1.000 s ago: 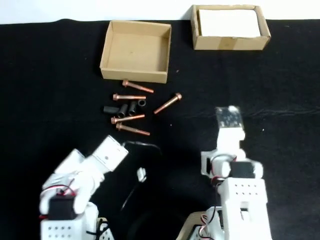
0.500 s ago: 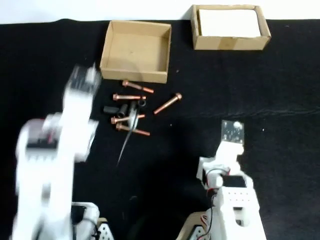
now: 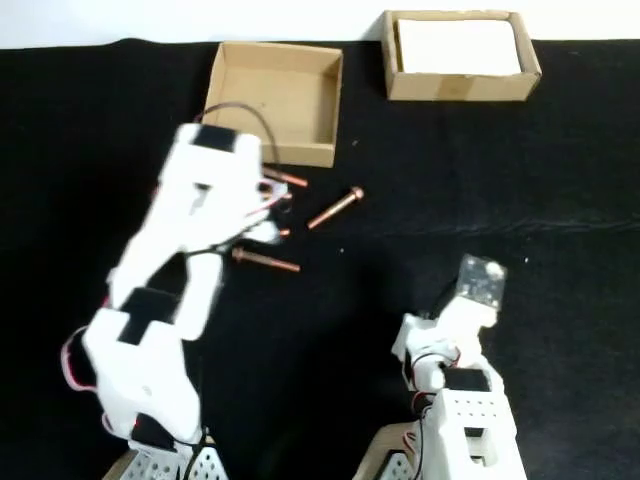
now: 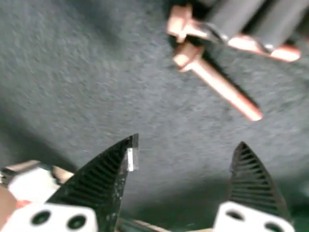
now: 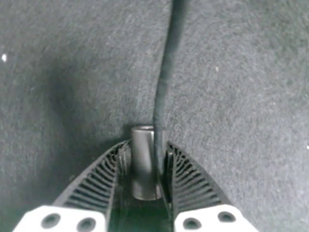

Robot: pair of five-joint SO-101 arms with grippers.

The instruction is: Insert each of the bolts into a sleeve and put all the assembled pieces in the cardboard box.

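Swung out over two bolts (image 4: 217, 84), left claw (image 4: 187, 143) gapes empty; right claw (image 5: 146, 145) clamps one sleeve (image 5: 144, 166).

A black cloth (image 3: 560, 180) spreads wide. At its far right edge stands a small box (image 3: 462, 84) (a white sheet (image 3: 458, 45) lies inside).

Black felt-like cloth (image 3: 560, 150) over whole tabletop, fuzzy grey weave close up in wrist views. White strip (image 3: 100, 20) along far edge: wall or bare surface, can't tell. Light even, shadows faint.
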